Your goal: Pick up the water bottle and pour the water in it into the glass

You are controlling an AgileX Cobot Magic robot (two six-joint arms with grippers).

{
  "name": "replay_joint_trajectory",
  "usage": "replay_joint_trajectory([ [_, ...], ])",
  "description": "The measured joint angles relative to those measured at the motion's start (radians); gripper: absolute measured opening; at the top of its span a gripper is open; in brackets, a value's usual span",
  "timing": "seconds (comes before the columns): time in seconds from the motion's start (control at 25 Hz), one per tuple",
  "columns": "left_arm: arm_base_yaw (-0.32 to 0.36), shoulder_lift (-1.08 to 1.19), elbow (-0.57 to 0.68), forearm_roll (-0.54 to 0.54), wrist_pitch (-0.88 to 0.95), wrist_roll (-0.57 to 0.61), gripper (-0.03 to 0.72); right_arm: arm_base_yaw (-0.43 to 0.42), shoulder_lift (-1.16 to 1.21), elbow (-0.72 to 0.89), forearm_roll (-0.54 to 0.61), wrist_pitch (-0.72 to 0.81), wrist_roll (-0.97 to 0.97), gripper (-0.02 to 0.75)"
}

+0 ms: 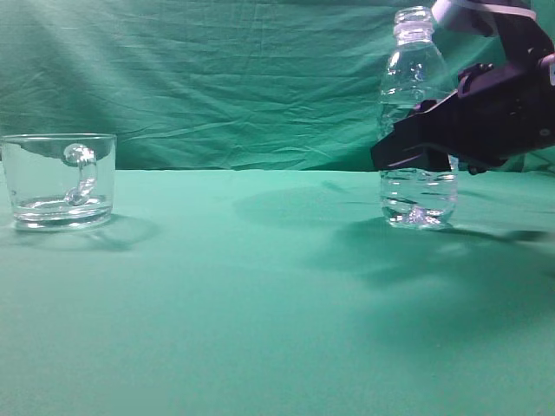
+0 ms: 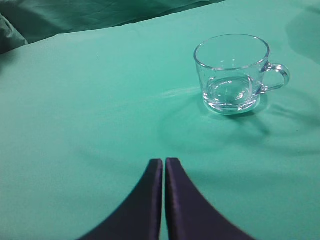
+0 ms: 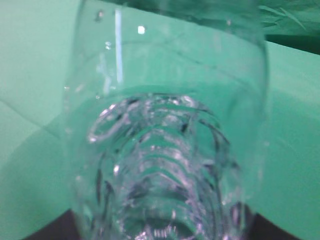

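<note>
The water bottle stands upright on the green cloth at the right, clear, ribbed and uncapped. Water fills its lower part. My right gripper is closed around the bottle's middle. In the right wrist view the bottle fills the frame, with the dark fingers of the gripper pressed against both its sides at the bottom corners. The glass stands far left, its handle turned toward the camera. In the left wrist view the glass is ahead and to the right of my left gripper, which is shut and empty.
The green cloth covers the table, and a green backdrop hangs behind it. A wide stretch of cloth lies between the glass and the bottle. My left arm does not show in the exterior view.
</note>
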Motion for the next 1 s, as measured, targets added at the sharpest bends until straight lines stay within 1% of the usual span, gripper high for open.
replay_joint_trajectory([
  [0.16,0.000,0.000,0.000,0.000,0.000,0.000,0.000,0.000,0.000,0.009,-0.002,-0.014,0.000,0.308],
  [0.2,0.000,0.000,0.000,0.000,0.000,0.000,0.000,0.000,0.000,0.016,0.003,-0.021,0.000,0.366],
  [0.28,0.000,0.000,0.000,0.000,0.000,0.000,0.000,0.000,-0.002,0.029,0.026,-0.043,0.000,0.444],
  [0.4,0.000,0.000,0.000,0.000,0.000,0.000,0.000,0.000,-0.006,0.054,0.073,-0.096,0.002,0.588],
  [0.44,0.000,0.000,0.000,0.000,0.000,0.000,0.000,0.000,-0.008,0.063,0.082,-0.116,0.002,0.631],
  [0.48,0.000,0.000,0.000,0.000,0.000,0.000,0.000,0.000,-0.010,0.075,0.089,-0.140,0.002,0.656],
  [0.6,0.000,0.000,0.000,0.000,0.000,0.000,0.000,0.000,-0.014,0.108,0.095,-0.174,0.004,0.645],
  [0.64,0.000,0.000,0.000,0.000,0.000,0.000,0.000,0.000,-0.016,0.120,0.096,-0.176,0.004,0.687],
  [0.68,0.000,0.000,0.000,0.000,0.000,0.000,0.000,0.000,-0.022,0.132,0.097,-0.176,0.004,0.671],
  [0.84,0.000,0.000,0.000,0.000,0.000,0.000,0.000,0.000,-0.056,0.180,0.106,-0.180,0.005,0.671],
  [1.0,0.000,0.000,0.000,0.000,0.000,0.000,0.000,0.000,-0.104,0.232,0.143,-0.182,0.005,0.671],
])
